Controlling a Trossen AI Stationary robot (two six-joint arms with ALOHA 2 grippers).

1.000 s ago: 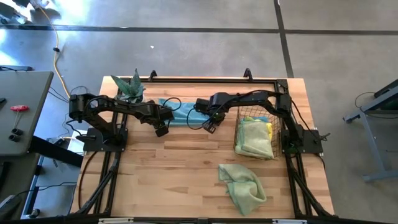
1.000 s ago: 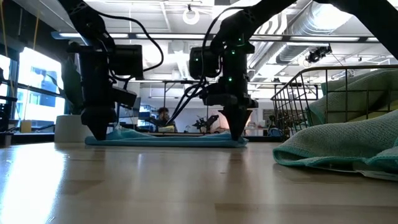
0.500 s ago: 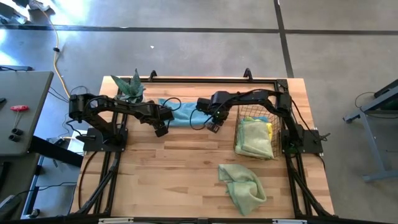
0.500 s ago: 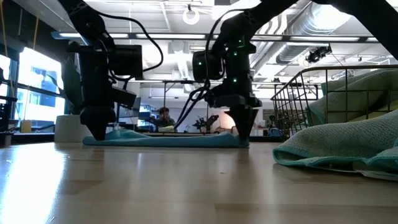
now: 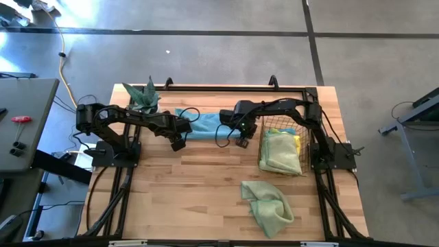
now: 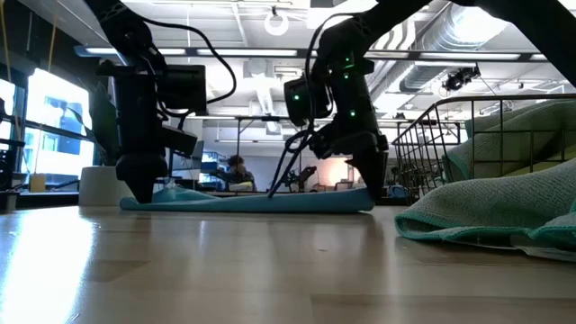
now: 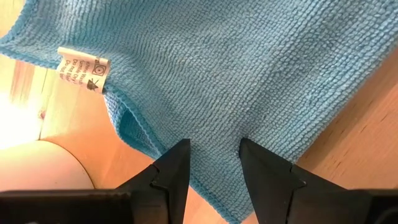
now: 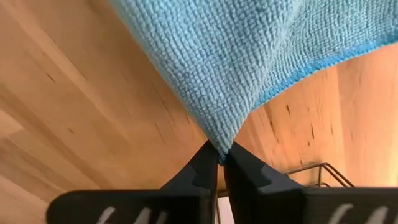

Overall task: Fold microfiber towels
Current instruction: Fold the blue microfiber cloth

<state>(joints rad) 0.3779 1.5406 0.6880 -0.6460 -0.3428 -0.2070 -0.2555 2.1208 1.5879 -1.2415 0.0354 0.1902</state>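
A light blue towel (image 5: 202, 125) lies flat on the table at the far middle, with a white tag (image 7: 84, 67) near one edge. My left gripper (image 5: 178, 143) stands open at the towel's near left corner, its fingertips down on the cloth. My right gripper (image 5: 241, 142) is shut on the towel's near right corner. Near the table's front right, a crumpled green towel (image 5: 267, 206) rests on the wood. More towels, pale green and yellow, fill the copper wire basket (image 5: 262, 147). My left gripper has its two spread fingertips (image 7: 180, 155) set down on the towel's top face close to its near edge (image 7: 214, 140). They come steeply from above. The cloth under them lies flat on the table. My right gripper pinches the towel's near right corner (image 8: 219, 140) between its two fingertips, steeply from above. The corner's tip sits just at the fingers' free ends. The corner stays low at the table (image 6: 364, 205), and the cloth runs flat from it toward the left gripper.
A potted plant (image 5: 143, 97) stands at the far left, its white pot (image 7: 37, 180) close beside the left gripper. The wire basket (image 6: 432, 135) stands just right of the right gripper. Bare wood stretches across the table's near half, left of the green towel (image 6: 504, 211).
My right gripper has moved toward the table's right edge and tipped, staying at table level. The towel's near right corner has gone with it, so the towel now reaches farther right. The left end under my left gripper has stayed in place.
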